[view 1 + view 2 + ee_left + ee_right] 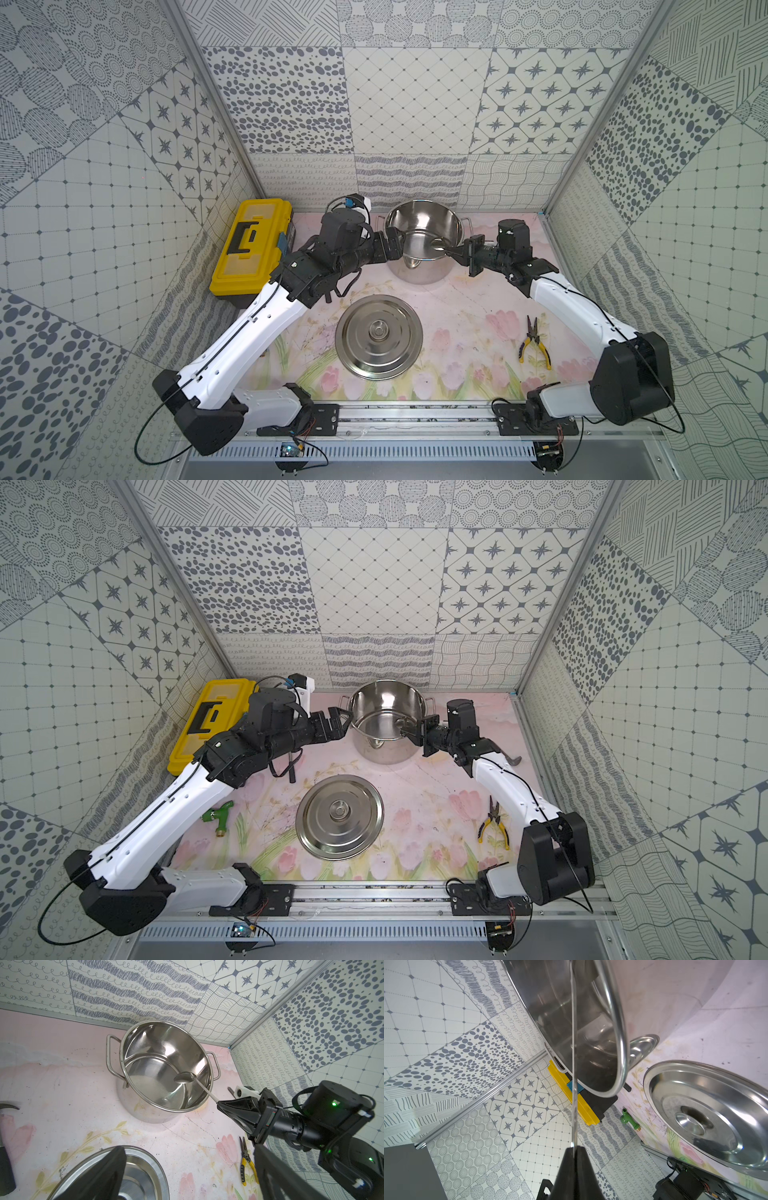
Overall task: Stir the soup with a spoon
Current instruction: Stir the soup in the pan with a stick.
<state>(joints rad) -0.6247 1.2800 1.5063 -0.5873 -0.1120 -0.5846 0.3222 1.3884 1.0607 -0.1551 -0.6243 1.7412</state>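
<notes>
Both top views look down from the front; wrist cameras closely share the pot [158, 1043].

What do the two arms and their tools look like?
The left arm and right arm have white shells, black joints and thin black cables. The left tool and right tool are black, with tapered fingers. Green lights glow near the right wrist.

Open lane between pot [419, 273] and lid [379, 337]
I see bare mat [451, 300] there; toolbox [249, 245] blocks the left, pliers [534, 343] the right.
</notes>
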